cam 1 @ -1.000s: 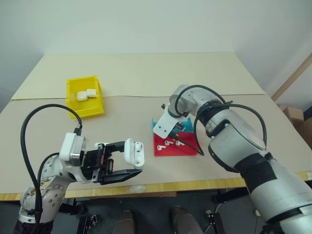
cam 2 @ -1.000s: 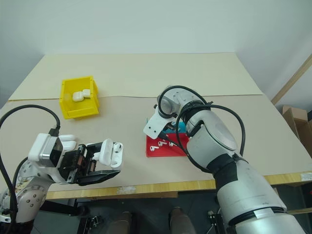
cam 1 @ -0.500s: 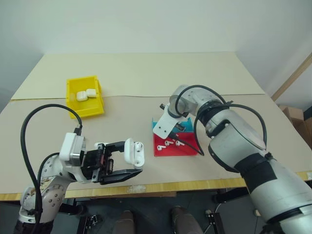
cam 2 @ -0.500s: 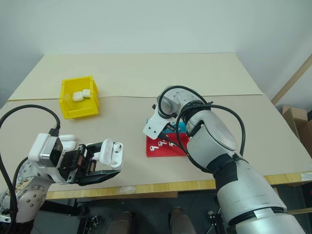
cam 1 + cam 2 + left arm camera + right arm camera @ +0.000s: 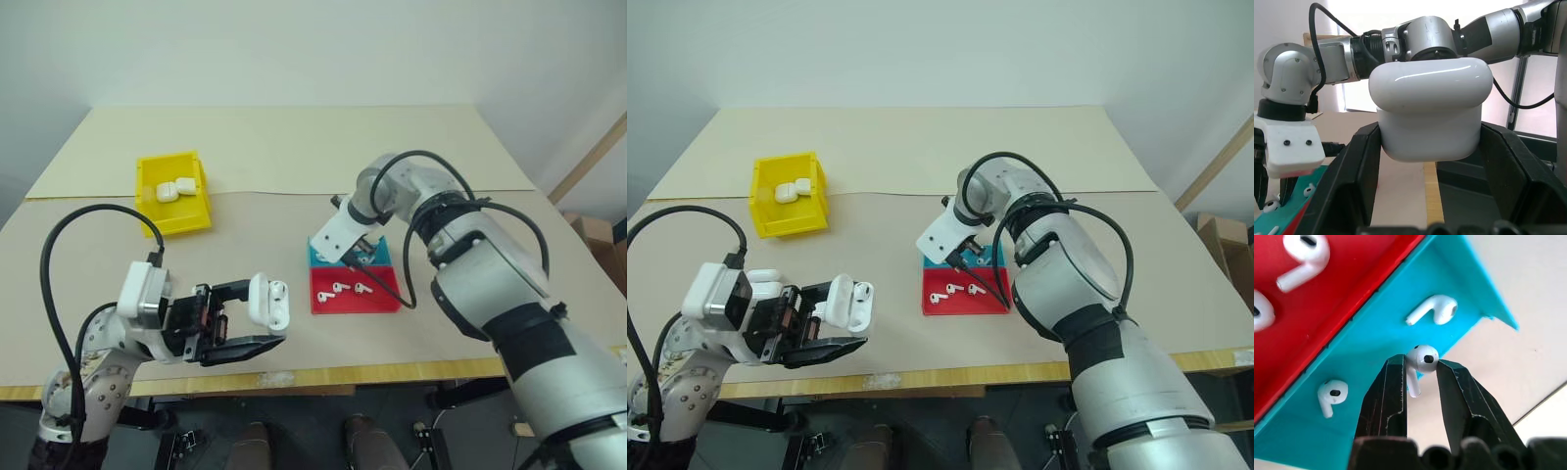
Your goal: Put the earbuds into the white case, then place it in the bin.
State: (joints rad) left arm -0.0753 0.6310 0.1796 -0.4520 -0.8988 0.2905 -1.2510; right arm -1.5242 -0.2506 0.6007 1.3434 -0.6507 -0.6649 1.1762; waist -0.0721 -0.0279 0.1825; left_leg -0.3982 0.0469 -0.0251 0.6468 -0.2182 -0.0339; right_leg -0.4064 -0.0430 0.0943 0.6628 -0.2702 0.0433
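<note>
Our right gripper [image 5: 1420, 363] has its two black fingers nearly closed on a single earbud [image 5: 1422, 360], pinched at the tips with its rounded head up between them and its stem running down along one finger. It hangs just above the blue tray [image 5: 1381, 362], clear of the tray floor. Two more earbuds lie loose in that blue tray, one [image 5: 1432, 312] near the far corner and one [image 5: 1330, 395] off to the other side of our fingers. Next to it, sharing an edge, sits the red tray [image 5: 355, 292], with three further earbuds [image 5: 350, 288] lying on it.

Our left gripper [image 5: 257, 323] is clamped tight on the white case [image 5: 268, 303], one finger on each side of its body. The case is lifted off the table [image 5: 294, 157] near the front edge, its lid hinged open, and it sits well apart from the earbud held in our right gripper, off to that gripper's left and nearer to us.

Farther out, toward the left rear of the table, stands the yellow bin [image 5: 174, 196], well away from both grippers. Two closed white cases [image 5: 170, 190] lie in it side by side.
</note>
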